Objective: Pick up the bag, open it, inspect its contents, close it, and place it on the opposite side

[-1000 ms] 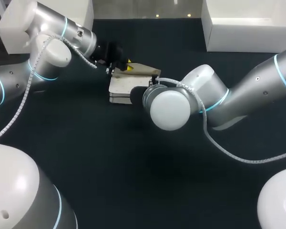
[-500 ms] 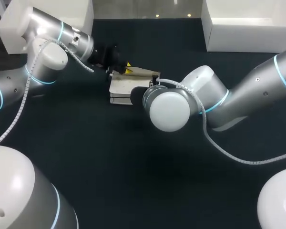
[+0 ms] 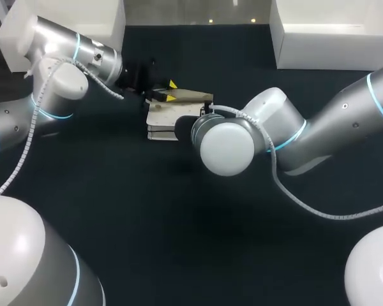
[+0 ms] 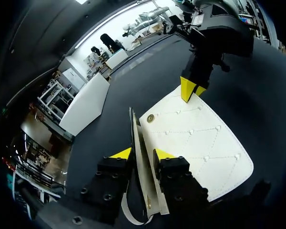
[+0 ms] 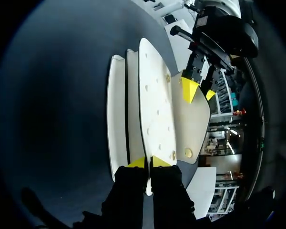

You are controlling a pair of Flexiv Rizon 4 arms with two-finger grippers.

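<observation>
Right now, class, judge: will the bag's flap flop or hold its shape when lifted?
The flap is probably fairly stiff: with the left gripper opening at one edge, it looks flat, not sagging. The thin strap curls loosely, so it will likely dangle. The bag seems light: the right gripper pinches only a thin edge.

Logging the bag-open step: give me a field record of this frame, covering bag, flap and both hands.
bag: white, quilted, lying on the dark table
flap: lifted open, beige inside showing
left hand: opening at the flap's edge
right hand: closed on the edge of the bag's quilted panel
contents: not visible
</observation>
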